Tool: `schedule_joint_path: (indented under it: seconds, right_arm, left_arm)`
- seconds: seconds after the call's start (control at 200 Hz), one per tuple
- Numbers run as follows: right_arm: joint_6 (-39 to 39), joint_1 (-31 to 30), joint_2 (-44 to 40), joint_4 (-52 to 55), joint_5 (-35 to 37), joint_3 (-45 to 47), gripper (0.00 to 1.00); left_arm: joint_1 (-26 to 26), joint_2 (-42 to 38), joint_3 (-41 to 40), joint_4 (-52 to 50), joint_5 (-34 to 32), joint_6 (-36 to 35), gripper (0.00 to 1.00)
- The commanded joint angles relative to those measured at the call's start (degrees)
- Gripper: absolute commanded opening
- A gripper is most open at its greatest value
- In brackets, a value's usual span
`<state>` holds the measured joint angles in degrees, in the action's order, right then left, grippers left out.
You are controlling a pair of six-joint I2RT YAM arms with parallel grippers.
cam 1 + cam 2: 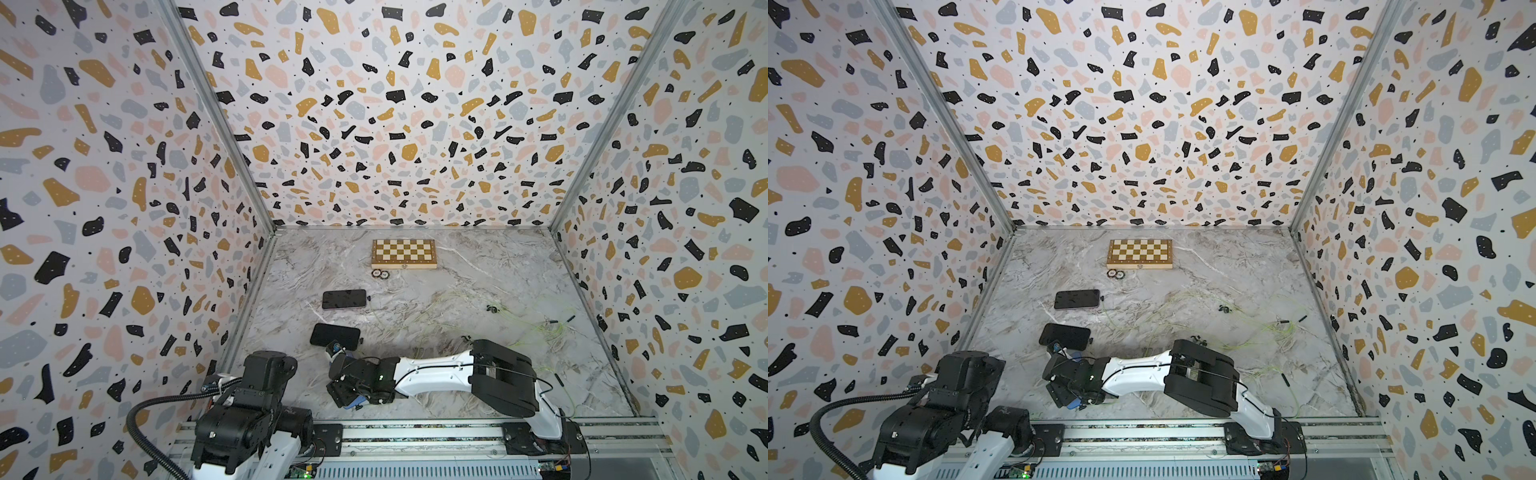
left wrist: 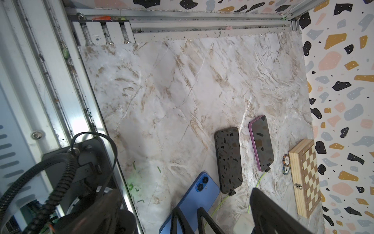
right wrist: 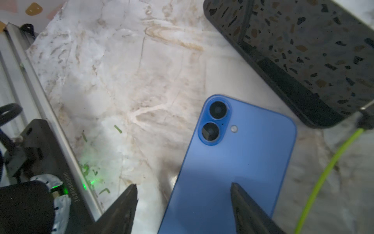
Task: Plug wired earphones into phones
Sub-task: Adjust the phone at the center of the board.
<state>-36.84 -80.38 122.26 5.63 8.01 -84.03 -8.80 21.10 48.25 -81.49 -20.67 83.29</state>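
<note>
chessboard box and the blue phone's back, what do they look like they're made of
Chessboard: looks like pale wood with a low sheen, judging by grain lines on its side, brown and cream squares on top, and a small metal-looking clasp. Blue phone: smooth matte back, probably frosted glass or plastic, showing soft shading and no sharp reflections.

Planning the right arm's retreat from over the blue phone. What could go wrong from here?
1. The green cord from the plug of the black phone runs close beside the open right gripper; pulling back could snag it and unseat the plug.
2. One fingertip overlaps the blue phone, whose corner lies near the black phone; a sideways move might shove them together.
</note>
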Motion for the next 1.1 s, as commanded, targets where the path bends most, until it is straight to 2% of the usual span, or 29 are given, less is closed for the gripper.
schedule_joint_path:
  seconds: [0.0,0.1,0.135,0.23,0.621,0.761,0.886,1.091]
  right_arm:
    - [-1.6,-0.6,-0.8,7.8,5.2,0.5,0.75]
    - [-1.9,-1.2,-1.1,9.0,7.5,0.2,0.77]
    - [-1.8,-1.5,-1.0,9.8,8.7,-0.3,0.86]
    - [-2.4,-1.8,-0.6,10.8,9.1,-0.7,0.88]
    - [-5.7,-2.9,1.8,13.5,7.4,-1.0,0.88]
    - [-4.4,-3.5,2.3,12.9,6.2,-1.3,0.81]
    - [-0.4,-3.6,3.1,10.8,3.0,-1.3,0.69]
    - [14.6,-3.2,5.5,11.4,-1.2,-4.7,0.67]
  left_arm:
    - [-0.2,-0.6,0.0,-1.7,-2.7,-0.6,0.99]
    - [-0.3,-0.9,0.1,-1.9,-3.1,-0.4,0.99]
    - [-0.2,-1.0,0.1,-1.8,-3.1,-0.4,0.99]
    - [-0.2,-0.7,-0.3,-1.4,-2.9,-0.3,0.99]
    - [-0.2,-0.5,-0.6,-0.7,-2.7,-0.1,0.99]
    - [-0.2,-0.3,-1.0,-0.3,-2.4,-0.2,0.99]
    - [-0.2,-0.5,-0.5,-0.7,-2.7,-0.3,0.99]
    - [-0.2,-1.2,0.0,-0.9,-3.6,-0.8,0.99]
